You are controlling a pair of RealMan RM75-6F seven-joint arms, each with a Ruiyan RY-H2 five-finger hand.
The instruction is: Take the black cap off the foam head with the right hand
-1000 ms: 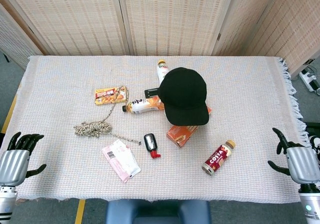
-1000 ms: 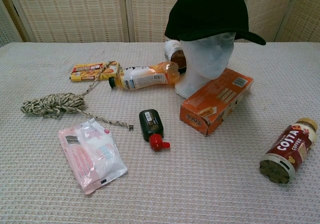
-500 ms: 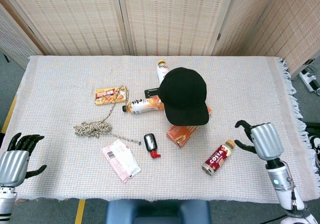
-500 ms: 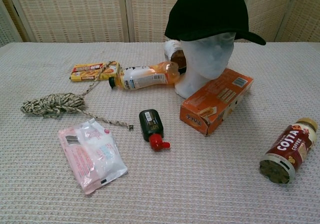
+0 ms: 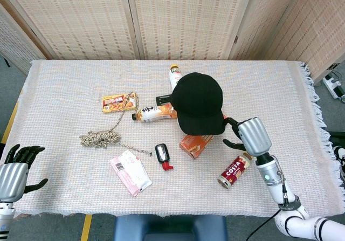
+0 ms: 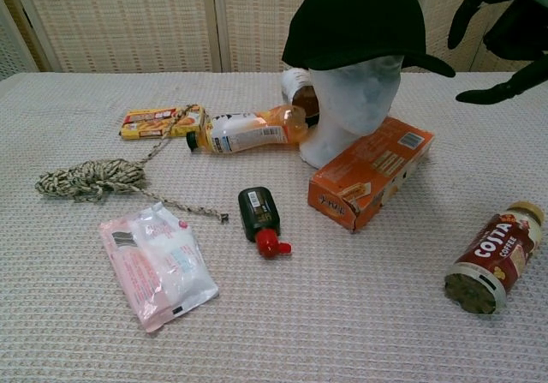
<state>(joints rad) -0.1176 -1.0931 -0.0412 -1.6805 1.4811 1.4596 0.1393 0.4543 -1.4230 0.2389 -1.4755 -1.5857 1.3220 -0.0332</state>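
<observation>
A white woven cloth covers the table [image 5: 64, 79], filling most of the head view. Just right of centre the black cap [image 5: 198, 102] sits on the foam head [image 6: 353, 100], its brim pointing toward the lower edge of the frame. The right hand [image 5: 249, 136] hangs just right of the brim, fingers spread and dark fingertips [image 6: 469, 14] curling toward the cap, touching nothing. The left hand [image 5: 15, 171] sits at the lower left corner, fingers apart, grasping nothing. An orange box [image 6: 370, 173] lies against the foam head's base. Left of centre lies a coil of rope [image 5: 100, 138]. A Costa coffee bottle [image 5: 235, 169] lies below the right hand. Lower centre there's a pink packet [image 5: 130, 172] and a small dark bottle with a red cap [image 5: 162, 156].
</observation>
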